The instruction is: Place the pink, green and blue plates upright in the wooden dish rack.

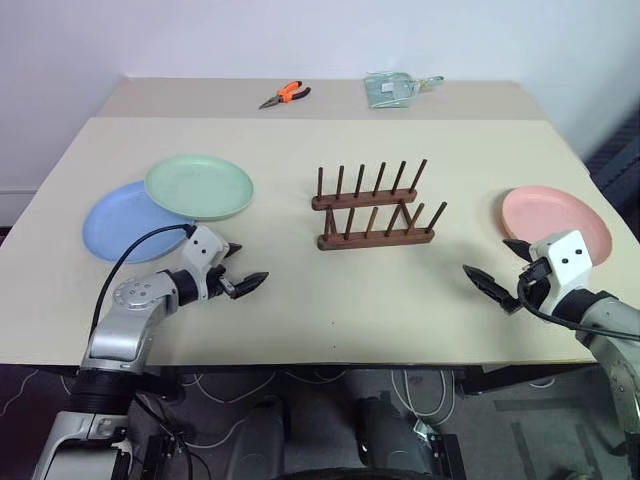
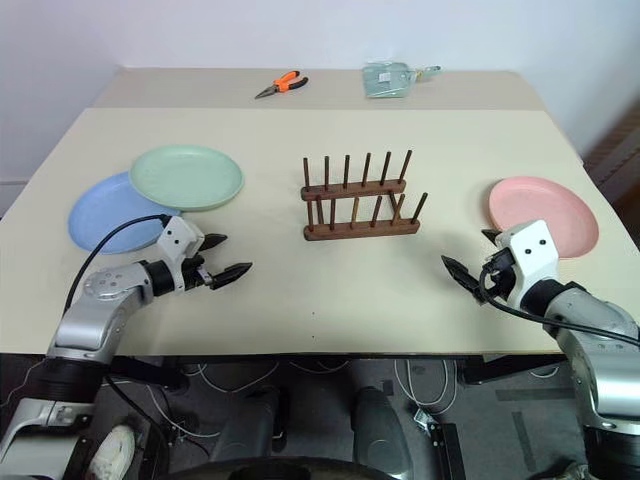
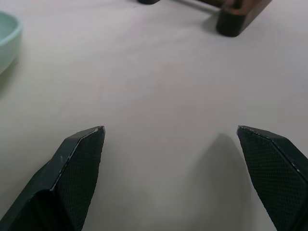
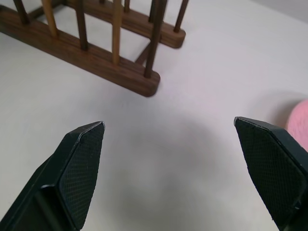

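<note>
The wooden dish rack [image 1: 375, 212] stands empty of plates at the table's middle. On the left, the green plate [image 1: 199, 186] lies flat, overlapping the far edge of the blue plate [image 1: 115, 225]. The pink plate [image 1: 555, 218] lies flat at the right. My left gripper [image 1: 247, 264] hovers open just in front of the blue and green plates, pointing toward the rack, with nothing between its fingers. My right gripper [image 1: 486, 255] is open beside the pink plate's near left edge, also empty. The right wrist view shows the rack's end [image 4: 96, 57] and a sliver of the pink plate [image 4: 299, 120].
Orange-handled pliers [image 1: 286, 94] and a clear plastic bag [image 1: 395, 90] lie on the far table section. The beige table [image 1: 330, 310] has its front edge close below both grippers. A white wall stands behind.
</note>
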